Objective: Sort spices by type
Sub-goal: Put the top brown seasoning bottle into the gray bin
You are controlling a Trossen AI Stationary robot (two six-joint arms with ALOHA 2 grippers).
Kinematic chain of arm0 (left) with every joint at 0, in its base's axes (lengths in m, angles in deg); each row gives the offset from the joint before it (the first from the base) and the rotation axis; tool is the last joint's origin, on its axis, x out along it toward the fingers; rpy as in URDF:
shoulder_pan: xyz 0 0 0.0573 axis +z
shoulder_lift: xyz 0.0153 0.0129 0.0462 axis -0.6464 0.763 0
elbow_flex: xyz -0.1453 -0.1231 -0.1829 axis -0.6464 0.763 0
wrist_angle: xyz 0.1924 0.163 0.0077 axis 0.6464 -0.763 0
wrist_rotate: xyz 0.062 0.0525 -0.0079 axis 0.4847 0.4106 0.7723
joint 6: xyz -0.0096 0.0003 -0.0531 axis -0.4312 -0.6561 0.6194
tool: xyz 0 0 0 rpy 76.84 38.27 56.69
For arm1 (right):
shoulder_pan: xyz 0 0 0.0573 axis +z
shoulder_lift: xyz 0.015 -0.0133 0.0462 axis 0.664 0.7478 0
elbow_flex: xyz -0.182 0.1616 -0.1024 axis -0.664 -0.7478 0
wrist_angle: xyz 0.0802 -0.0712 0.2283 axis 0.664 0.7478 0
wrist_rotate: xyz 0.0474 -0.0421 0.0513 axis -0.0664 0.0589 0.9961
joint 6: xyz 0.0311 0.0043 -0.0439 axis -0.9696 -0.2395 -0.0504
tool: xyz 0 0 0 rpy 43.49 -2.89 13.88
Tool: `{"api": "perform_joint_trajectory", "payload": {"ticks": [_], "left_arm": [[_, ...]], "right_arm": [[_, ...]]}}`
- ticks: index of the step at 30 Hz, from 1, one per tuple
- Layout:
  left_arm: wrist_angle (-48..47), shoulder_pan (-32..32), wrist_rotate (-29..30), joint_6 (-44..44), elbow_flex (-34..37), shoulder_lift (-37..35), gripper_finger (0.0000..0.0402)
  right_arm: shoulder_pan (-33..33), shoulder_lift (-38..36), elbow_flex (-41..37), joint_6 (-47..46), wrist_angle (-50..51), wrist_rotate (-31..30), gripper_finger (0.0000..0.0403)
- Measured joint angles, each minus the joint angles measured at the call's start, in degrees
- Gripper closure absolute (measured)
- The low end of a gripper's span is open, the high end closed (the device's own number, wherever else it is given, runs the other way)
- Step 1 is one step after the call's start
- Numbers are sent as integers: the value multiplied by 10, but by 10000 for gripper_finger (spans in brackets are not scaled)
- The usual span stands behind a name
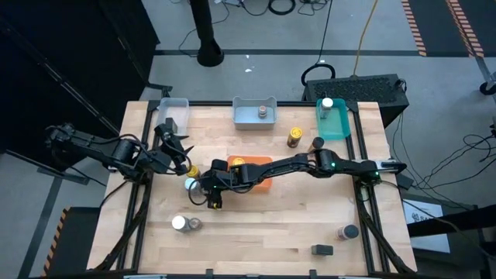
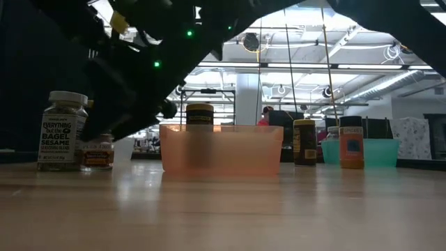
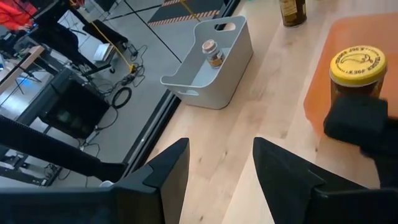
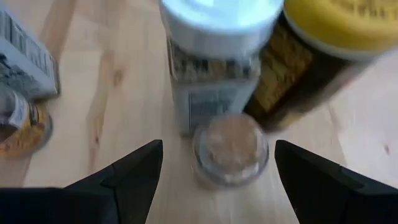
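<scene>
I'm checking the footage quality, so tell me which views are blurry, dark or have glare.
Right wrist view: the white-lidded jar and yellow-lidded jar are soft and out of focus. Low view: the arms are dark silhouettes against bright ceiling lights, while the orange tray looks hazy. High view: evenly lit. Left wrist view: sharp on the grey tray.

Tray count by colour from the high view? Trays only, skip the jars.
clear tray: 1
grey tray: 1
teal tray: 1
orange tray: 1
Total: 4 trays
</scene>
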Motion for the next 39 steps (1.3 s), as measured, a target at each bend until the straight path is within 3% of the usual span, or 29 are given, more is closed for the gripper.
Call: {"api": "perform_joint_trajectory", "payload": {"ticks": [8, 19, 25, 29, 36, 39], "left_arm": [[4, 0, 0, -3, 0, 0, 217], [4, 0, 0, -3, 0, 0, 217], [3, 0, 0, -2, 0, 0, 217], [4, 0, 0, -1, 0, 0, 217], [0, 0, 0, 2, 1, 0, 217], [9, 0, 27, 3, 1, -2, 217]], "right_arm": [[0, 19, -1, 58, -22, -7, 117], [1, 16, 0, 62, -39, -3, 250], [4, 9, 0, 44, -22, 5, 254], [9, -25, -1, 25, 24, 13, 254], [5, -147, 0, 55, 85, 27, 254], [-16, -194, 0, 74, 141, 9, 254]]}}
